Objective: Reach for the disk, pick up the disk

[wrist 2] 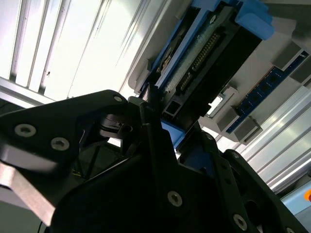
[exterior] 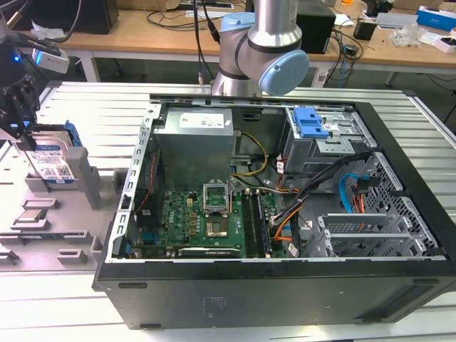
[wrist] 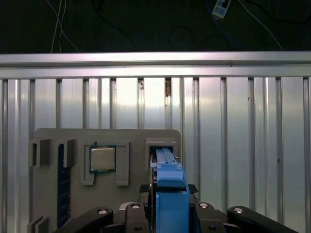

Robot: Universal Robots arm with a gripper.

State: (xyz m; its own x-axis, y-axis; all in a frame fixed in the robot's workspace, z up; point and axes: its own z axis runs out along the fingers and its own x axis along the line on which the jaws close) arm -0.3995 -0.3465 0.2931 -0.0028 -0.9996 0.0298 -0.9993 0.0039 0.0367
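Observation:
The disk (exterior: 55, 162) stands on edge in a slot of the grey fixture plate (exterior: 71, 242) at the exterior view's left. It is silver with a blue-and-white label and a blue bracket along its edges. My gripper (exterior: 23, 137) hangs right over the disk's end and straddles its upper edge. In the first wrist view the blue bracket of the disk (wrist: 170, 191) runs straight into the gripper (wrist: 170, 216). The second wrist view shows the disk (wrist 2: 214, 46) end-on with its connector row, close against the dark gripper (wrist 2: 170, 141).
The open black computer case (exterior: 271, 299) takes up the middle of the slatted metal table, with a grey power-supply box (exterior: 196, 153), a motherboard and a blue latch (exterior: 309, 122). The fixture plate also holds a processor chip (wrist: 102, 158) and a memory stick (wrist: 61, 184). The arm's base (exterior: 260, 53) stands behind the case.

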